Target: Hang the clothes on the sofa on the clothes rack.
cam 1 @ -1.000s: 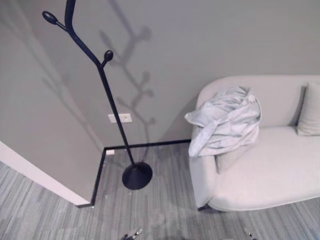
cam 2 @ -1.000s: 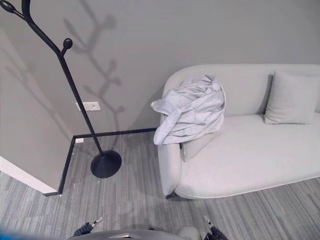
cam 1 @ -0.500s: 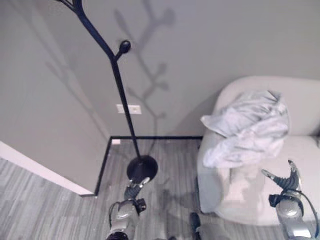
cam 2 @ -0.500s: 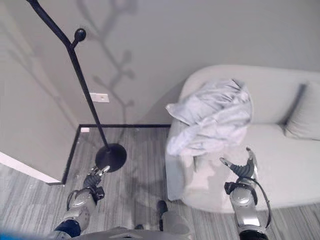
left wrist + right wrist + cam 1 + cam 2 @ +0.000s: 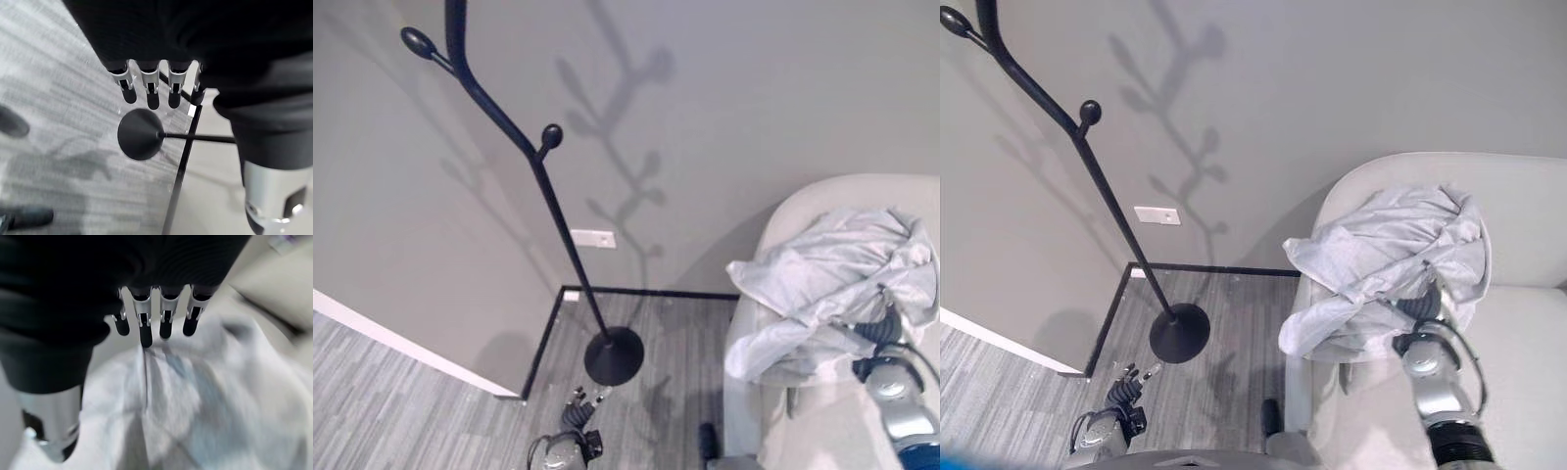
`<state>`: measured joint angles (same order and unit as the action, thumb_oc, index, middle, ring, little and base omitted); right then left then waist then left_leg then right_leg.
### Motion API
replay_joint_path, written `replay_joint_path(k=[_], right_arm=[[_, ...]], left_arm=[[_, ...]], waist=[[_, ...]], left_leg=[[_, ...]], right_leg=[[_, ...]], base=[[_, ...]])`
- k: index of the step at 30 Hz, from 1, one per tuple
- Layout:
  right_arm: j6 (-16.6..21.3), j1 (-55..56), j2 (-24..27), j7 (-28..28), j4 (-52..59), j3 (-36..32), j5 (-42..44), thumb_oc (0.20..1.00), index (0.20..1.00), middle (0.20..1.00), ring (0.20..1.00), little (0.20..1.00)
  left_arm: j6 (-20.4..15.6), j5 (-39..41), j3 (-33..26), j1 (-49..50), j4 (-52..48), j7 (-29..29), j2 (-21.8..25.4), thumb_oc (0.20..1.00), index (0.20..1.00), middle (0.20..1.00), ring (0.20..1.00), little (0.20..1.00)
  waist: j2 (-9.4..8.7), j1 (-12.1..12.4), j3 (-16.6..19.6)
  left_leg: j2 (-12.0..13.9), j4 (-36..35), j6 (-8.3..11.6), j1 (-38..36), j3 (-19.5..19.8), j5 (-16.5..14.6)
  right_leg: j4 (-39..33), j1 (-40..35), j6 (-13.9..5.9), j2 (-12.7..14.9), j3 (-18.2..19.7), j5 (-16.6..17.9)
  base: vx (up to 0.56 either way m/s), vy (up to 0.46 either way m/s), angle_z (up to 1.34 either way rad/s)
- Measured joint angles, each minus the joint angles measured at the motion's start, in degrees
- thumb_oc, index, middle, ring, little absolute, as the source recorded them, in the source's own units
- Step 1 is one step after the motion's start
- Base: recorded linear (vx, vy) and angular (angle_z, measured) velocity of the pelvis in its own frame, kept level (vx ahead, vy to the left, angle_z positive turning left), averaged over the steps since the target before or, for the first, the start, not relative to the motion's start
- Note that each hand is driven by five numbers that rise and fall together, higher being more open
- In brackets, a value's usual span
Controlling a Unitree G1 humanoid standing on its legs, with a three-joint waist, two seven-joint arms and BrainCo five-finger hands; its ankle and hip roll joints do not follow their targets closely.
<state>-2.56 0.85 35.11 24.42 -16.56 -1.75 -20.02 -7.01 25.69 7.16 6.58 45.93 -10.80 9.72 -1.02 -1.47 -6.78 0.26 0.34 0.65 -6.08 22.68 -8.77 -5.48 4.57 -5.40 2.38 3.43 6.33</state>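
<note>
The right hand (image 5: 1423,311) is raised at the lower front edge of the clothes (image 5: 1393,262), its fingers (image 5: 145,319) straight and relaxed, holding nothing. The clothes lie crumpled over the arm of the sofa (image 5: 1528,206), just beyond the fingertips, hanging down the sofa's outer side. The left hand (image 5: 1122,395) hangs low and relaxed, well apart from the sofa, near the base of the rack (image 5: 1116,230). The right hand is therefore much nearer.

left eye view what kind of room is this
Probably a living room or lounge corner: a pale sofa with a light grey garment heaped on its arm, a black coat rack standing by the grey wall, and grey striped carpet.
</note>
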Motion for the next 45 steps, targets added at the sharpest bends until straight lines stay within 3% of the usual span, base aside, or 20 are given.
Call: replay_joint_path(k=[2,4,6,8,9,11,16,21,27,31,39,40,45], right_arm=[[0.41,1.72,2.38,-0.15,2.54,-0.11,-5.51,1.0,1.0,1.0,1.0,1.0],[1.21,2.39,7.26,-0.51,4.68,-0.06,-9.57,1.0,1.0,1.0,1.0,1.0],[2.26,2.3,12.95,-0.48,6.5,0.16,-13.5,1.0,1.0,1.0,1.0,1.0],[2.53,0.86,15.68,-0.56,6.49,1.01,-16.38,1.0,1.0,1.0,1.0,1.0],[3.69,-3.63,26.47,-1.48,6.62,9.39,-21.08,1.0,1.0,1.0,1.0,1.0],[4.56,-5.85,27.75,-1.62,6.33,9.81,-22.89,1.0,1.0,1.0,1.0,1.0],[6.51,-17.4,31.1,-2.66,-0.58,24.37,-25.05,1.0,1.0,1.0,1.0,1.0],[7.13,-25.78,31.01,-5.39,-11.15,39.0,-25.06,1.0,1.0,1.0,1.0,1.0],[8.05,-28.97,25.58,-6.1,-18.25,41.43,-25.19,1.0,1.0,1.0,1.0,1.0],[3.85,-38.15,12.64,-1.81,-33.22,45.18,-25.31,1.0,1.0,1.0,1.0,1.0],[1.12,-41.85,9.9,0.35,-36.16,44.94,-25.37,1.0,1.0,1.0,1.0,1.0],[1.05,-42.24,9.86,0.35,-36.15,44.94,-25.37,0.2,0.2,0.2,0.2,0.2],[-0.67,-41.98,9.44,0.68,-36.36,44.81,-25.74,0.2,0.2,0.2,0.2,0.2]], left_arm=[[-0.11,-0.05,-0.73,0.77,0.6,0.08,1.24,1.0,1.0,1.0,1.0,1.0],[-0.12,-0.13,-0.58,0.91,2.6,0.55,1.12,1.0,1.0,1.0,1.0,1.0],[-0.28,-0.19,-0.34,0.71,4.36,1.08,1.13,1.0,1.0,1.0,1.0,1.0],[-0.44,-0.22,-0.3,0.46,4.93,1.23,0.99,1.0,1.0,1.0,1.0,1.0],[-0.63,-0.21,0.89,-1.15,5.9,1.44,0.21,1.0,1.0,1.0,1.0,1.0],[-1.58,-0.22,1.43,-2.51,6.16,1.88,-0.21,1.0,1.0,1.0,1.0,1.0],[-2.51,0.27,3.17,-4.8,6.09,2.33,-0.81,1.0,1.0,1.0,1.0,1.0],[-2.6,2.92,4.21,-4.5,6.16,2.34,-0.63,1.0,1.0,1.0,1.0,1.0],[-3.75,3.39,4.81,-5.23,6.15,2.17,-0.56,1.0,1.0,1.0,1.0,1.0],[-5.07,3.21,8.5,-9.74,6.06,0.23,1.49,1.0,1.0,1.0,1.0,1.0],[-6.37,3.02,8.19,-11.5,6.54,-2.61,1.9,1.0,1.0,1.0,1.0,1.0],[-6.39,2.92,8.2,-11.59,6.56,-2.66,1.89,1.0,1.0,1.0,1.0,1.0],[-6.57,2.66,8.19,-11.85,6.56,-3.67,1.92,1.0,1.0,1.0,1.0,1.0]], waist=[[-1.55,-0.13,0.55],[-1.36,-0.06,0.75],[-1.18,-0.1,0.87],[-1.11,-0.05,0.9],[0.13,-0.26,0.75],[0.04,-0.08,0.72],[-0.47,0.03,0.57],[-0.62,0.02,0.08],[0.13,0.51,-1.66],[0.06,0.49,-5.12],[0.39,0.86,-6.52],[0.42,0.86,-6.55],[0.4,0.95,-6.52]], left_leg=[[-0.65,-1.23,-0.61,-0.21,0.02,0.81],[-0.81,-1.01,-0.77,-0.26,0.0,1.03],[-1.07,-1.13,-0.34,-0.78,-0.04,1.33],[-0.8,-1.17,-0.15,-1.0,-0.03,1.22],[-0.72,-1.34,-0.06,-0.95,-0.1,1.16],[-0.34,-1.41,-0.02,-1.03,0.1,1.14],[0.26,-2.15,0.04,-1.16,-0.03,1.15],[0.42,-2.26,0.51,0.25,0.68,1.44],[1.68,-2.16,1.77,2.12,2.53,1.76],[0.51,0.22,3.31,9.39,3.08,2.37],[1.13,0.91,4.06,13.03,3.48,2.27],[1.12,0.89,4.0,13.44,3.48,2.31],[1.13,1.03,4.06,14.11,4.52,2.43]], right_leg=[[0.55,0.8,-0.13,0.92,-0.26,-0.09],[0.51,0.58,0.0,1.11,-0.29,0.06],[-0.32,0.18,0.38,1.47,-0.32,2.32],[-0.36,0.08,0.62,1.2,-0.59,2.88],[-0.21,0.27,0.82,1.1,-0.64,3.01],[-0.13,0.09,0.96,0.82,-0.91,3.11],[-0.22,0.24,0.95,0.42,-1.23,2.96],[-0.36,1.44,0.69,0.43,-1.92,2.43],[-0.15,2.33,1.58,-0.45,-4.04,2.46],[1.2,9.07,2.06,0.26,-4.34,3.95],[1.97,12.14,2.54,-0.42,-4.93,3.88],[2.04,12.53,2.54,-0.41,-4.95,3.89],[2.59,13.11,2.54,-0.33,-5.69,3.88]], base=[[0.04,0.023,-0.01],[0.01,0.009,0.02],[0.01,-0.006,0.05],[0.0,0.0,0.0],[0.0,0.0,0.0],[0.01,-0.019,0.05],[0.0,-0.02,0.01],[0.0,-0.052,0.07],[-0.03,-0.042,0.17],[-0.11,-0.019,0.04],[-0.01,-0.007,0.03],[0.0,0.0,0.0],[0.0,0.0,0.08]])
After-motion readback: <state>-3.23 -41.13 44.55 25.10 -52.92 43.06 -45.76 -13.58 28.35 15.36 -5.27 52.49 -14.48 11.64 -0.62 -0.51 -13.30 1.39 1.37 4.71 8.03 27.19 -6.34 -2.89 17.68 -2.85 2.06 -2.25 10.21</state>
